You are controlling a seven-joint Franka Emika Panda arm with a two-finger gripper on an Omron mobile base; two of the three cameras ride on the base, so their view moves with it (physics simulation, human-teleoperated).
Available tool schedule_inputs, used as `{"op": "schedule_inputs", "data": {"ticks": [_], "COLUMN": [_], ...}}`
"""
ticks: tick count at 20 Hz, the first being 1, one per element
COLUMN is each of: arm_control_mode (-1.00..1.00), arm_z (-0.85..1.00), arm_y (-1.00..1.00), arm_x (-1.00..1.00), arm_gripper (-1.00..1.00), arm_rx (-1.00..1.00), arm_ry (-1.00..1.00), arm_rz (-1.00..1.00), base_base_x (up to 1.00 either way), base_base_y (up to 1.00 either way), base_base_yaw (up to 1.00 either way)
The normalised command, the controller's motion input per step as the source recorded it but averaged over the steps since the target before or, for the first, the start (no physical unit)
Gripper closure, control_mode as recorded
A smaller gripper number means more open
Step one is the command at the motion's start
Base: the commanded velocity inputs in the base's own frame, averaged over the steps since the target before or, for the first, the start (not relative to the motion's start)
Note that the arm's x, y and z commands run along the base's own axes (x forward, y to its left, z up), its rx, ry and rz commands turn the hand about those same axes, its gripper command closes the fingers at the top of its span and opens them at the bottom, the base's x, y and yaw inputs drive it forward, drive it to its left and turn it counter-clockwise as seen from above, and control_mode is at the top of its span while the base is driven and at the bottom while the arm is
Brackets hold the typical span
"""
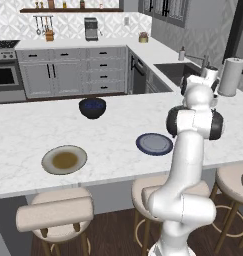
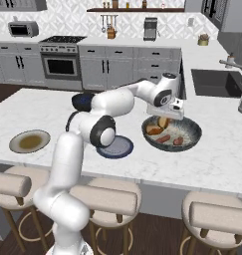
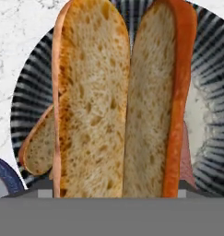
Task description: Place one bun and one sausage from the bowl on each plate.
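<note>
The white arm reaches out over the white marbled surface [image 2: 217, 149] and its pincer [image 2: 165, 115] hangs right above the wide shallow grey metallic bowl [image 2: 191, 139], just over the bowl's near-left part. In the hand view a tan-orange split bun [image 3: 118, 101] stands huge and close, cut faces toward the camera, running straight up from the bottom edge; whether the pincer is clenched on it or merely poised over it, I cannot tell, as the fingertips are hidden.

A second tan bun [image 3: 38, 146] peeks out just beside the first, lower left, lying in the striped dark inside of the bowl. From the right base view, reddish-brown sausages [image 2: 164, 138] lie in the bowl under the hand.

The small dark blue-grey plate with paler centre [image 2: 115, 147] sits bare just left of the bowl. The larger beige-grey plate with brown centre [image 2: 29, 141] lies bare well apart, further left. A deep glossy dark-blue bowl [image 1: 92, 107] stands farther back on the surface.
</note>
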Motion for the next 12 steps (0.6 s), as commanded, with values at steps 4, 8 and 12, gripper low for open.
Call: {"op": "schedule_inputs", "data": {"ticks": [4, 8, 12], "arm_control_mode": [-1.0, -1.0, -1.0], "arm_z": [0.27, 0.1, 0.29], "arm_y": [0.67, 0.82, 0.92], "arm_x": [-1.0, -1.0, -0.67], "arm_gripper": [1.0, 1.0, 1.0], "arm_rx": [0.0, 0.0, 0.01], "arm_ry": [0.06, 0.17, 0.2], "arm_rz": [0.0, 0.0, 0.0], "base_base_x": [0.0, 0.0, 0.0], "base_base_y": [0.0, 0.0, 0.0], "base_base_yaw": [0.0, 0.0, 0.0]}}
